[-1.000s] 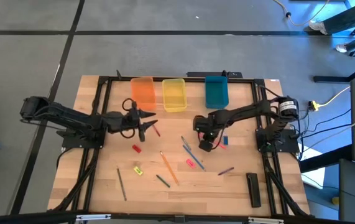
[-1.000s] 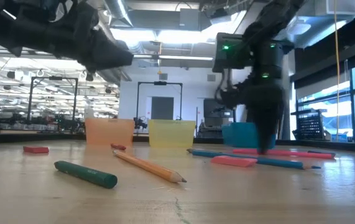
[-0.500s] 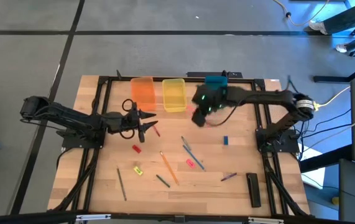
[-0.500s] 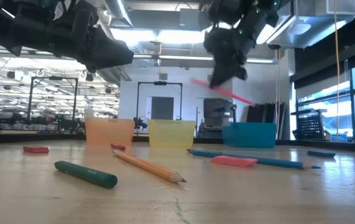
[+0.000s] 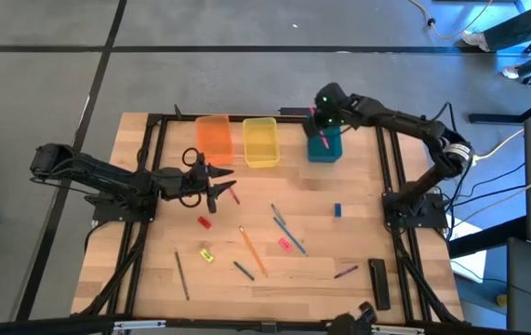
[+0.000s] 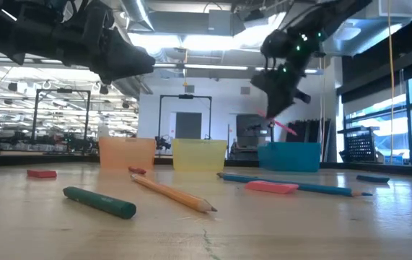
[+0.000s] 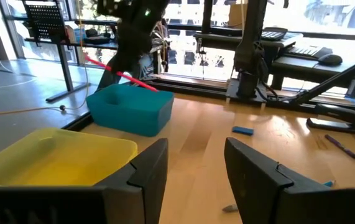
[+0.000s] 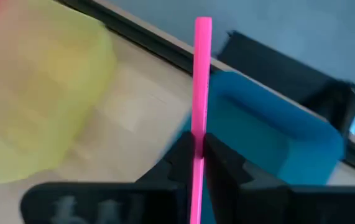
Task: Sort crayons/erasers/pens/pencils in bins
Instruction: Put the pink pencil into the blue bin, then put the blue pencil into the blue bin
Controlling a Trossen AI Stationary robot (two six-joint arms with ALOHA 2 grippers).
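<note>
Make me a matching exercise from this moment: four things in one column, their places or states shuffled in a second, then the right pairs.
Things:
1. pink pencil
2. orange pencil
3. left gripper
4. blue eraser

Places or states:
A. open, hovering near the orange bin
B. clamped in the right gripper over the teal bin
C. lying on the table, right of centre
D. lying on the table, near the middle

Pairs: 1-B, 2-D, 3-A, 4-C
</note>
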